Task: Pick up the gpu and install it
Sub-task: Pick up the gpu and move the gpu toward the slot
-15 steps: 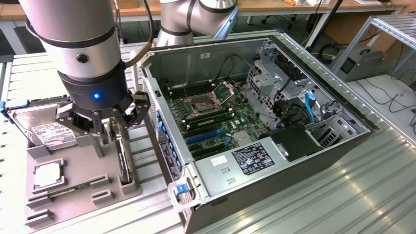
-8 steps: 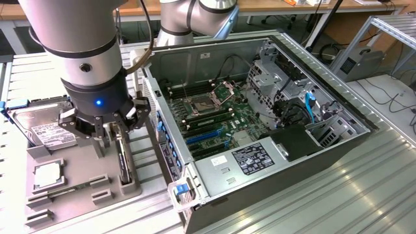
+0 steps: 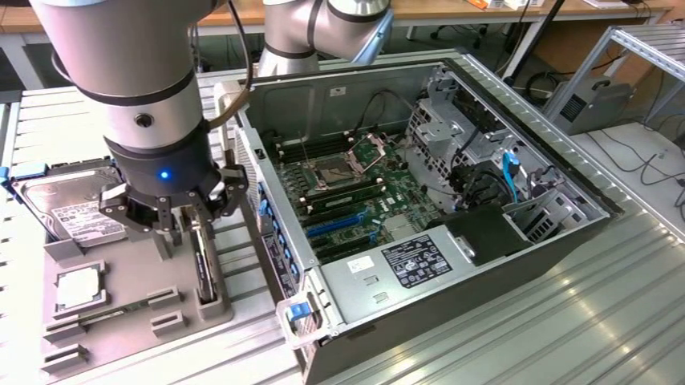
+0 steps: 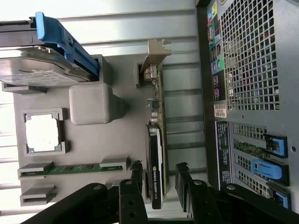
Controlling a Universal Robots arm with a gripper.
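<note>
Your gripper hangs low over the grey moulded parts tray on the ribbed aluminium desk. Its black fingers stand partly open on either side of the thin black gpu card, and a gap shows on each side, so it has hold of nothing. The gpu stands on edge in its tray slot (silver bracket at the end away from the gripper), just beside the open black computer case. Also on the tray you see the silver hard drive with a white label and blue frame, the small square silver chip and a green memory stick.
</note>
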